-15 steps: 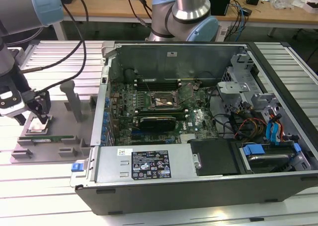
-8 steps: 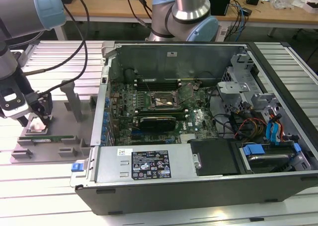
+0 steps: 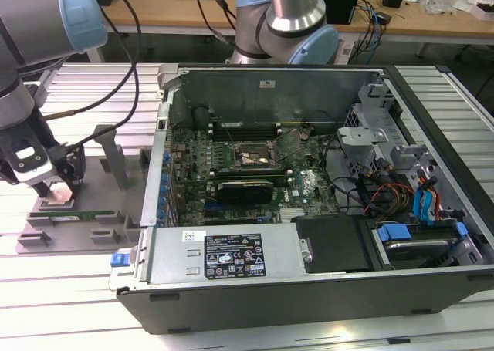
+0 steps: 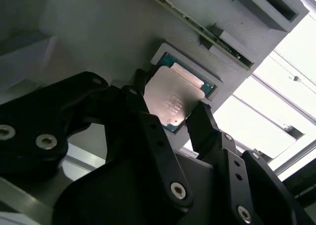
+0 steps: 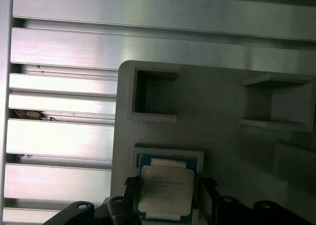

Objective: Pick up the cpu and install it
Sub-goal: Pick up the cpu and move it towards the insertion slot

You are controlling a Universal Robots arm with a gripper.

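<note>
The cpu (image 4: 173, 99) (image 5: 165, 190) is a flat square chip with a silver top and a green rim. It lies at its square recess in the grey plastic tray (image 3: 46, 231) (image 5: 222, 101), at the exterior view's left. My gripper (image 3: 59, 187) (image 4: 170, 109) (image 5: 168, 193) reaches down over it. One black finger (image 4: 131, 99) hangs beside one edge of the chip and the other finger (image 4: 205, 121) beside the opposite edge, but the gripper is not shut on the cpu. The open socket (image 3: 251, 156) shows on the motherboard inside the computer case (image 3: 231, 254).
A long green memory stick (image 3: 77, 210) lies on the tray beside the gripper, with grey posts (image 3: 112, 154) behind it. The open case holds cables and drive bays (image 3: 409, 197) at the exterior view's right. A second arm's base (image 3: 285, 19) stands behind the case.
</note>
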